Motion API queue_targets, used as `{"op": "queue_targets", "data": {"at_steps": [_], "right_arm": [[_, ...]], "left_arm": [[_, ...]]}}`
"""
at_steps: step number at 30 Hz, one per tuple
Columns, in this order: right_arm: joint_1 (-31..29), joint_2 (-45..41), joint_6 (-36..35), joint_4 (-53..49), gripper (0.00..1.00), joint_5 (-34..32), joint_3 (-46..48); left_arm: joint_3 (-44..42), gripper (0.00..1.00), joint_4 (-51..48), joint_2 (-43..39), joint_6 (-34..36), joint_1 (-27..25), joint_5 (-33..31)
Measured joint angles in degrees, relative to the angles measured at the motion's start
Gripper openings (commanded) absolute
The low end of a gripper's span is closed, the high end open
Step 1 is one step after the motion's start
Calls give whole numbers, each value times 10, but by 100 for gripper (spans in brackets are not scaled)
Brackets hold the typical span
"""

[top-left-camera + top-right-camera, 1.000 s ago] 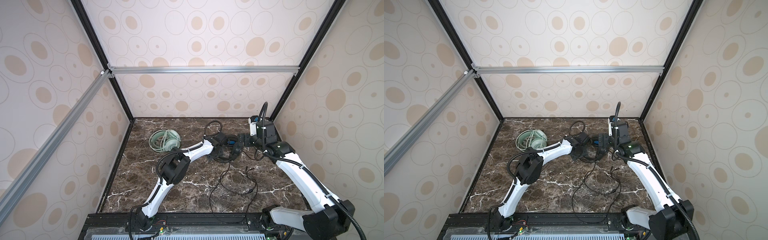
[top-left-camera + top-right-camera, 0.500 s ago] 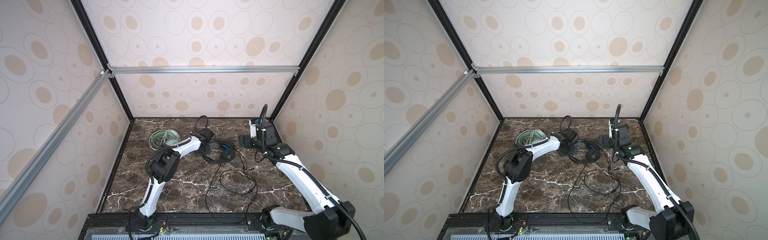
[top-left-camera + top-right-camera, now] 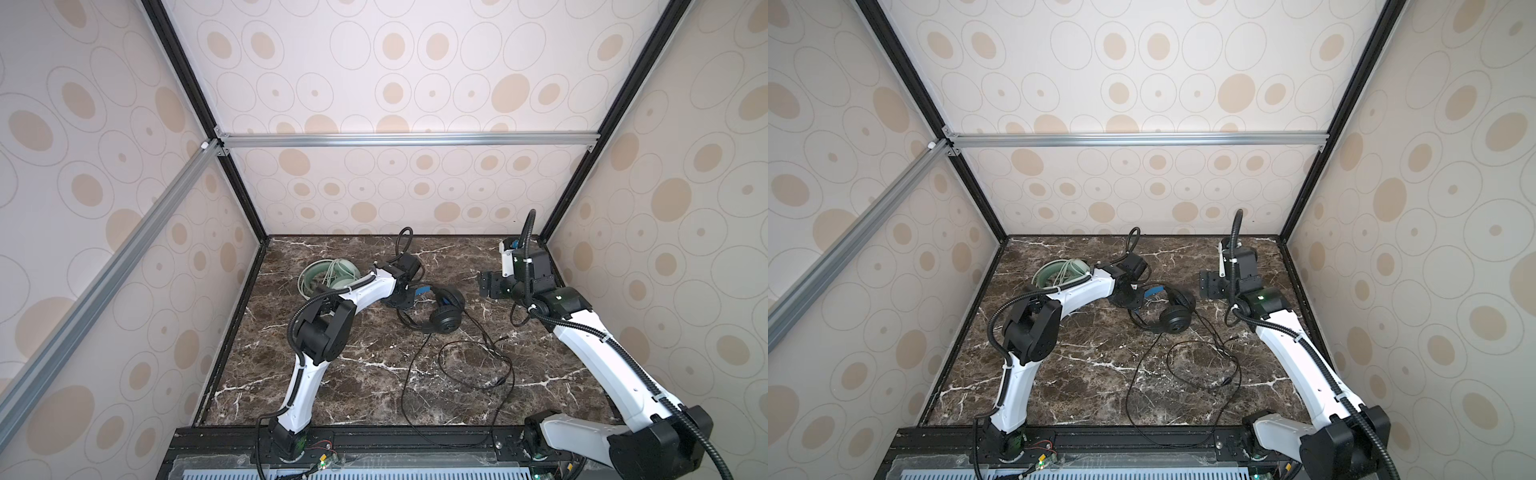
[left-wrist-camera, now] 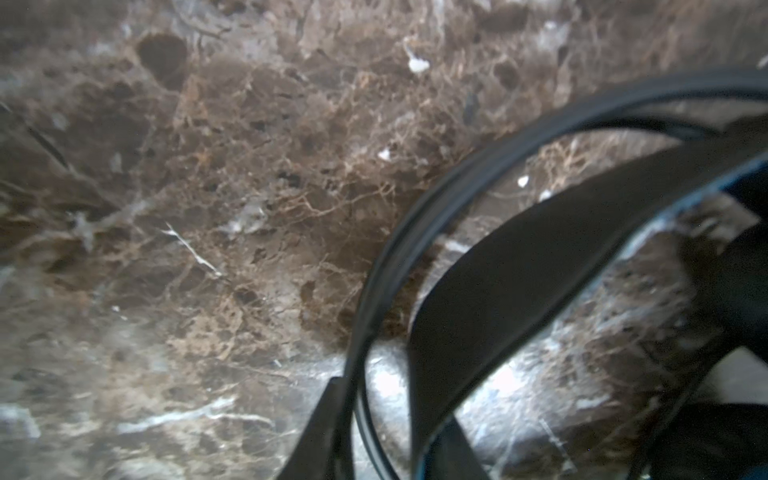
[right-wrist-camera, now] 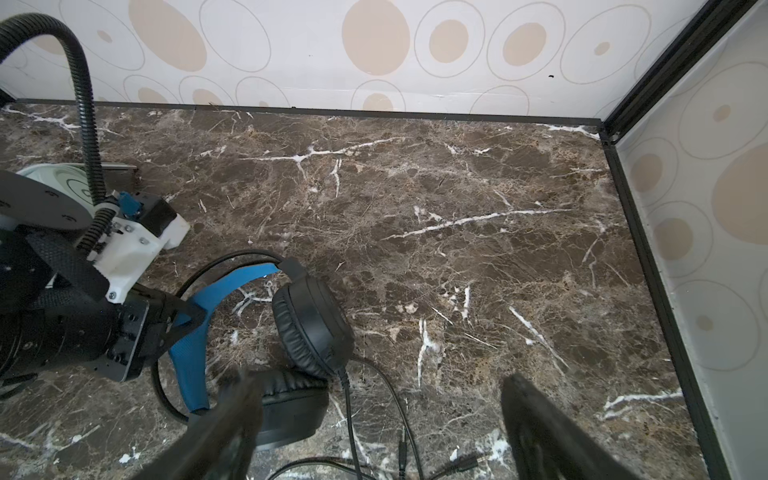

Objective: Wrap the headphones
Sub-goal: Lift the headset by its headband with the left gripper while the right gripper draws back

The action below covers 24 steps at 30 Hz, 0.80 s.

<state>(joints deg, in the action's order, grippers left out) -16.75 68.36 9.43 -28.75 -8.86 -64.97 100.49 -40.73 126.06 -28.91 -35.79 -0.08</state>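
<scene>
Presently the black headset [image 3: 444, 309] lies near the middle of the surface [image 3: 353, 374], cups close together. Its cable [image 3: 457, 365] sprawls loose toward the front edge. The mint headset [image 3: 332, 274] sits at the back left with its own cable coiled on it.

The left gripper [image 3: 407, 300] is at the black headset's band [image 5: 195, 345]. In the right wrist view its fingers [image 5: 183, 318] straddle the blue strip; whether they pinch it or only bracket it cannot be told. The right gripper [image 3: 486, 284] hangs just beside the cups, fingers [image 5: 232, 415] spread wide with nothing between them.

Assessment: the black headset looks light, with a springy band and soft, yielding cushions. A hold on the band or a cup shell is judged firmer than one on the padding. The cable is thin and limp and is likely to slip or snag. It is best taken close to where it leaves the cup. Risk: the headset will probably drag when the cable is pulled unless the band is held.
</scene>
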Motion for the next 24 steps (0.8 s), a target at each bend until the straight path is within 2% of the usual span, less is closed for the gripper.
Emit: {"op": "queue_targets", "data": {"at_steps": [2, 10, 15, 16, 21, 24], "right_arm": [[0, 0, 2, 0, 92, 0, 1], [0, 0, 4, 2, 92, 1, 10], [0, 0, 3, 11, 92, 1, 10], [0, 0, 3, 12, 92, 1, 10], [0, 4, -2, 19, 93, 1, 10], [0, 8, -9, 22, 93, 0, 10]], "left_arm": [[21, 51, -18, 2, -3, 0, -11], [59, 54, -52, 5, -22, -3, -43], [67, 71, -58, 26, -38, -13, -42], [67, 72, -59, 32, -41, -16, -40], [69, 73, -68, 54, -52, -23, -37], [76, 62, -71, 63, -58, -25, -38]]}}
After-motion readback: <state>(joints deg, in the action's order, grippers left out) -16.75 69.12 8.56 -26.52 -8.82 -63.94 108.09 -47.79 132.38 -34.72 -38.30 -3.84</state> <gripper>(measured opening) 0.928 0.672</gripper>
